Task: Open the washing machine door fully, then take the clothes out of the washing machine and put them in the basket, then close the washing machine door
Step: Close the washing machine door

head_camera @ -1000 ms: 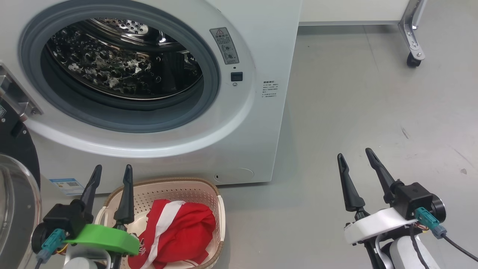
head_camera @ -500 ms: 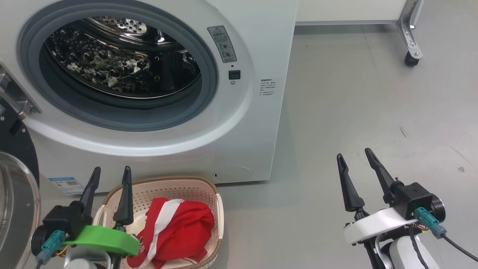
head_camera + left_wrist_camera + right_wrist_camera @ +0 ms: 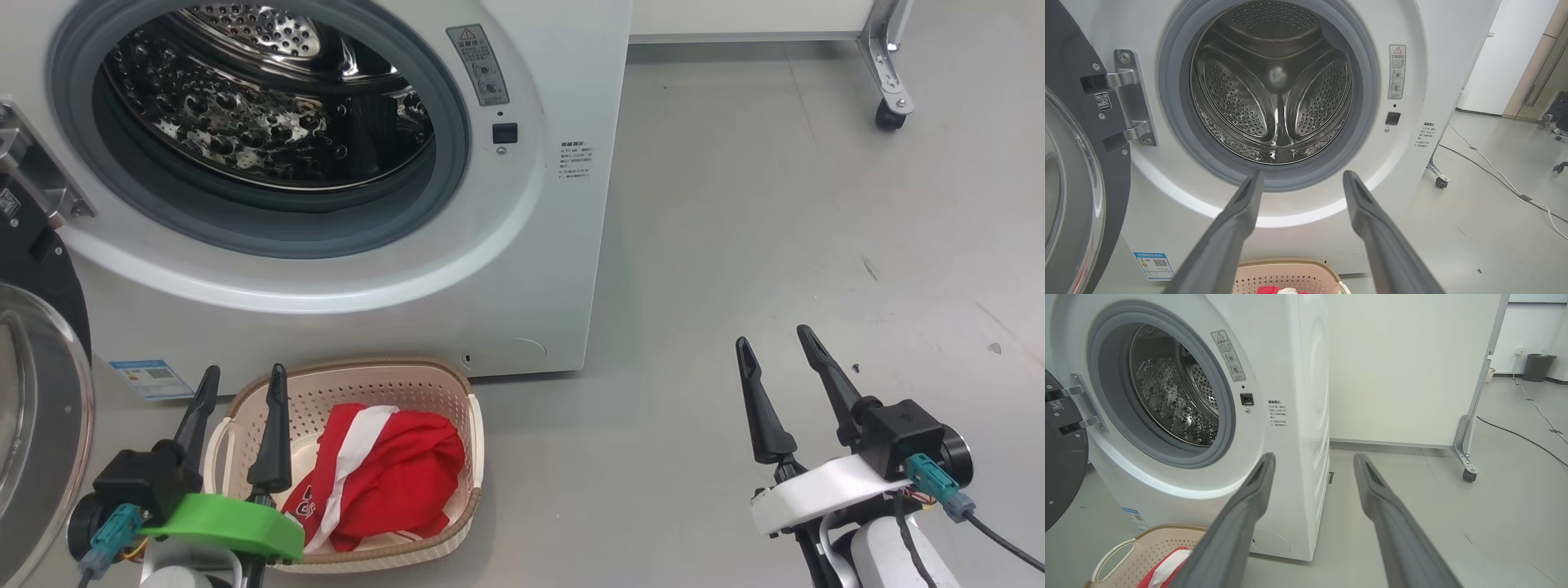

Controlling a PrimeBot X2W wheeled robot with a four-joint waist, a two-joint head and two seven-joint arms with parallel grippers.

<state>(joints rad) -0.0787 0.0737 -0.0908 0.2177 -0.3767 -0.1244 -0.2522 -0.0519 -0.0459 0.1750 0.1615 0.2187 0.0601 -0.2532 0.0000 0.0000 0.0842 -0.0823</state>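
The washing machine point(image 3: 563, 269) stands with its round port open, and the steel drum point(image 3: 1274, 94) has no cloth showing in it. Its door point(image 3: 37, 408), black-rimmed with a glass bowl, hangs swung out at the far left. Red clothes point(image 3: 384, 474) with a white stripe lie in the cream basket point(image 3: 384, 377) on the floor before the machine. My left gripper point(image 3: 243, 382) is open over the basket's left end, holding nothing. My right gripper point(image 3: 775, 347) is open above bare floor to the right, also holding nothing.
Grey floor point(image 3: 775, 204) stretches to the right of the machine. A white panel on a metal caster leg point(image 3: 888, 114) stands at the back right. Cables point(image 3: 1494, 171) run across the floor further right, and a dark bin point(image 3: 1537, 367) sits far off.
The whole head view has shifted, so the machine and basket sit higher and more to the left. Both grippers keep their pose, open as before.
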